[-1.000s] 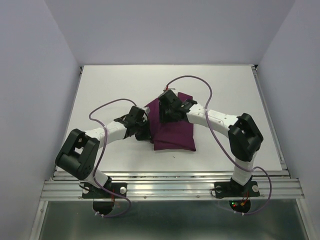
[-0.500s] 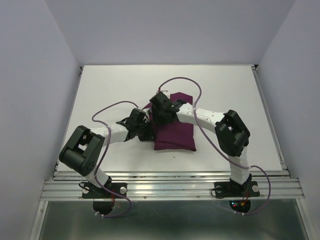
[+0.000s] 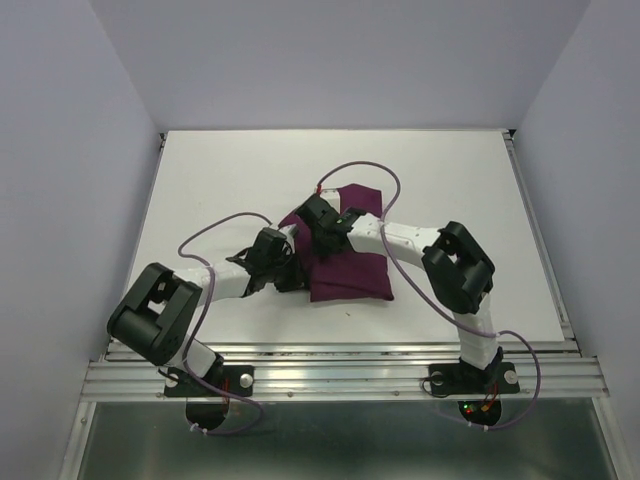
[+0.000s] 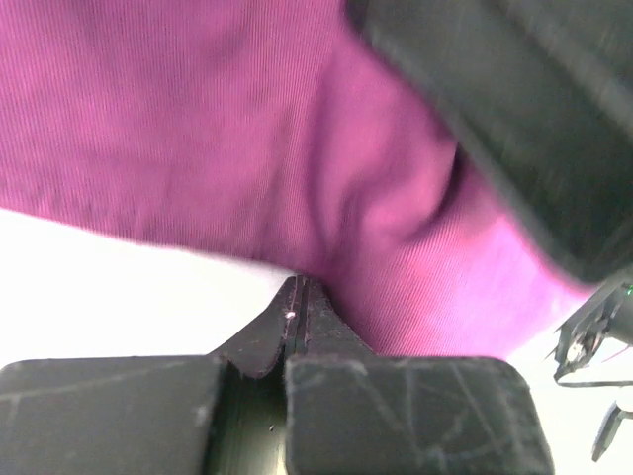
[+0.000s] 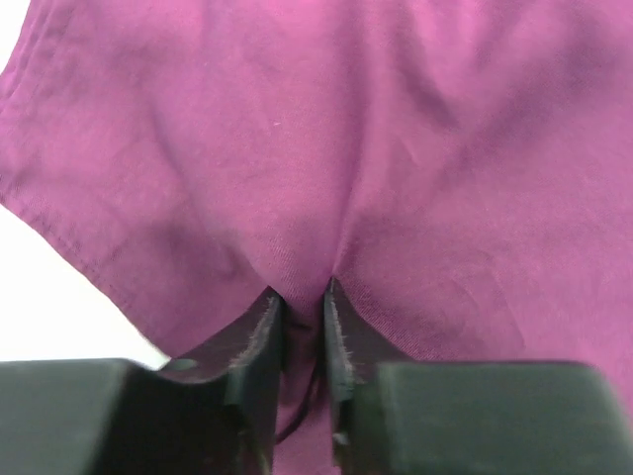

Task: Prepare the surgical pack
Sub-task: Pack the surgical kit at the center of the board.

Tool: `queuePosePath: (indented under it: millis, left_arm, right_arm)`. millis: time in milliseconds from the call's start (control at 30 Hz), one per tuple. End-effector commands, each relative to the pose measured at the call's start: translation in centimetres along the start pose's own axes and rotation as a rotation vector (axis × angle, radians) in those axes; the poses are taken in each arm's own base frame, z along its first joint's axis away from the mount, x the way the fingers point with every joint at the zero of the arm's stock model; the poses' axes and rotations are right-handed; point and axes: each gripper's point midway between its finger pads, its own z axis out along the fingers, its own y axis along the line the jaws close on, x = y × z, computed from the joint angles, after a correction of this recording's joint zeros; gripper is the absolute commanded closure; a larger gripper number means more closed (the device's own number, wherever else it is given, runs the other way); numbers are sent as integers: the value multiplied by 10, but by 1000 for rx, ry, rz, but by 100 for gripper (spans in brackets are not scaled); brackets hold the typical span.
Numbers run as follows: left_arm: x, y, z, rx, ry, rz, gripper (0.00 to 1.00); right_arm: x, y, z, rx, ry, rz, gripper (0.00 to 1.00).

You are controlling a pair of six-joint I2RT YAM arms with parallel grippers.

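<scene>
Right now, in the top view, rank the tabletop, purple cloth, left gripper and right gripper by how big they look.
1. tabletop
2. purple cloth
3. left gripper and right gripper: these look about alike, and both overlap the cloth's edge, so I won't rank one above the other.

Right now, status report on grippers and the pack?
Left gripper shut at purple cloth edge. Right gripper pinching a fold. Nothing blocking in view.
</scene>
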Motion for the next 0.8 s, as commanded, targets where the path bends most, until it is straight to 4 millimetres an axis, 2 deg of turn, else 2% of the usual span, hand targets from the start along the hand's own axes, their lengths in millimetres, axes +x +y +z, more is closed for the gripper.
queuePosePath:
  millis: [0,33,67,100,167,200,300,333,500,633,767]
  left_arm:
    - [9,-6,-18,17,-12,13,100]
    - [3,-4,-22,7,-38,14,100]
    - [-8,-11,-30,18,-80,30,100]
    - [-10,-8,-35,-4,-83,29,100]
    - [-26,-6,-46,-21,-132,27,100]
    - [-36,-13,-54,-6,-159,30,100]
    - [-61,-18,-66,-24,-218,38,100]
    - [-64,-13,-67,-51,-222,34,100]
    - [-77,-7,-50,-72,-198,8,100]
    - [-76,-11,-34,-18,-178,-20,100]
    - [-67,-10,-19,19,-132,-50,100]
  right_arm:
    - [28,-15,19,78,48,-39,81]
    - [29,-16,20,77,47,-41,91]
    - [30,-16,19,69,48,-44,96]
    - [29,-16,17,56,37,-45,99]
    - [28,-11,12,9,29,-49,99]
    - [24,-7,6,-31,-1,-44,99]
    - [14,8,-8,-145,-53,-34,99]
    - [14,7,-16,-170,-63,-32,99]
    - [0,15,-38,-261,-134,-1,99]
    - [-10,15,-56,-300,-186,22,99]
    - [-20,18,-72,-341,-219,47,99]
